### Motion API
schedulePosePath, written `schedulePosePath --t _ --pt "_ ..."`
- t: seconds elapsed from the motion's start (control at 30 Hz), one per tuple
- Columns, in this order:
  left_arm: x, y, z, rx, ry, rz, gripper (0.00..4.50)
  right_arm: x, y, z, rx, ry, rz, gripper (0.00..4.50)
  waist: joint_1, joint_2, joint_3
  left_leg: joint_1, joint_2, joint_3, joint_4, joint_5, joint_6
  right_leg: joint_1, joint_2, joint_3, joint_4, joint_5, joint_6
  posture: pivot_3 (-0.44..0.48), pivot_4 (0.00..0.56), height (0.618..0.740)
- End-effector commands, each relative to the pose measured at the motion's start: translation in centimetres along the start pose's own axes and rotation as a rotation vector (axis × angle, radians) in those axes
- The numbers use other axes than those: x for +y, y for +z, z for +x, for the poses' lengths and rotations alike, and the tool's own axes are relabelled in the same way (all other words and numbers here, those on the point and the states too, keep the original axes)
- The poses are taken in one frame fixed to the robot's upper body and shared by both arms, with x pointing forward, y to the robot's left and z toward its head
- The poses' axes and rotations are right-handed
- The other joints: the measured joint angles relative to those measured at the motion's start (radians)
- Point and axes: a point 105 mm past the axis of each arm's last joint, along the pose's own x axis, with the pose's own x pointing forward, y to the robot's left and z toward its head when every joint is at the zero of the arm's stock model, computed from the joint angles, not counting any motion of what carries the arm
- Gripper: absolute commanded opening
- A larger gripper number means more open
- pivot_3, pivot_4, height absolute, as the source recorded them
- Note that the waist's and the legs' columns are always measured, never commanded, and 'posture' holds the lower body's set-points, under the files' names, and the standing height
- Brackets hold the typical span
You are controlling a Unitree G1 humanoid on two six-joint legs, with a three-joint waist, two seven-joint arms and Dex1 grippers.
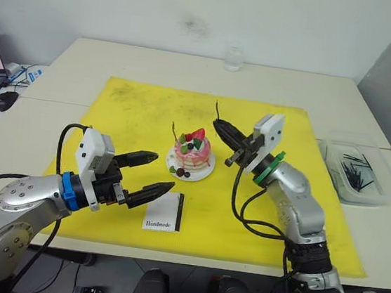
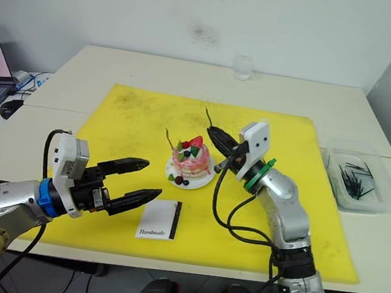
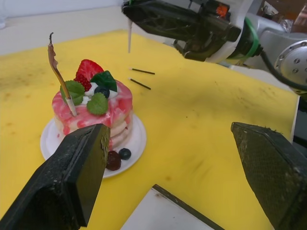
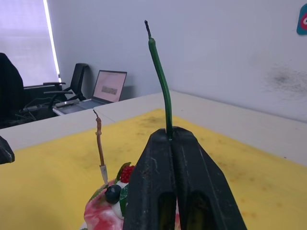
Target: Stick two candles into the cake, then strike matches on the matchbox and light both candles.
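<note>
one tan candle (image 3: 61, 81) stands tilted in the cake (image 1: 191, 157), mid yellow mat (image 1: 129, 111) on the desk; the right pincer (image 4: 170, 143), clamped on the green candle (image 4: 160, 72), should lower it upright into bare icing; the left pincer (image 1: 156, 172) gapes empty above the matchbox (image 1: 163, 211).

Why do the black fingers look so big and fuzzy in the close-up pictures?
In the left wrist view the left gripper's fingers sit right against the lens, so they loom large and soft while the cake behind stays sharp. In the right wrist view the shut fingers pinching the green candle look big for the same reason.
</note>
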Motion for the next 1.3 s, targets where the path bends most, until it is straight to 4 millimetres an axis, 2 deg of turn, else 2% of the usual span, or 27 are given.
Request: schedulePosePath --t 0.03,0.2,0.73,1.03,1.3 --pt "0.0 1.0 -0.5 -0.014 -0.013 0.036 4.50 0.7 0.7 0.5 -0.064 0.004 -0.037 0.05 0.000 0.000 0.000 0.000 0.000 0.000 0.000 0.000 0.000 0.000 0.000 0.000 0.000 0.000 0.000 0.000 0.150 0.740" --pt "-0.1 1.2 -0.1 -0.002 -0.040 0.055 4.50 1.1 -0.4 1.0 -0.060 -0.001 -0.027 0.05 0.000 0.000 0.000 0.001 0.000 0.000 0.000 0.000 0.000 0.000 0.000 0.000 0.002 0.000 0.000 0.000 0.150 0.740" --pt "0.0 1.5 0.5 0.005 -0.065 0.083 4.50 0.1 -2.4 1.1 -0.021 -0.096 -0.006 0.05 -0.001 0.000 0.000 0.001 0.000 0.000 0.000 0.000 0.000 0.000 0.000 0.002 0.002 0.000 -0.001 0.000 0.150 0.740" --pt "0.0 1.4 0.5 0.010 -0.074 0.084 4.50 1.2 -2.6 1.0 -0.019 -0.064 0.011 0.05 -0.001 0.000 0.000 0.001 0.000 0.000 0.000 0.000 0.000 0.000 -0.001 0.002 0.002 0.000 -0.001 0.000 0.150 0.740" --pt "-0.1 1.2 0.5 0.014 -0.079 0.082 4.50 1.6 -3.5 0.5 0.010 -0.064 0.002 0.05 -0.001 0.000 0.000 0.001 0.000 0.000 0.000 0.000 0.000 -0.001 -0.001 0.002 0.002 0.000 -0.001 0.000 0.150 0.740"
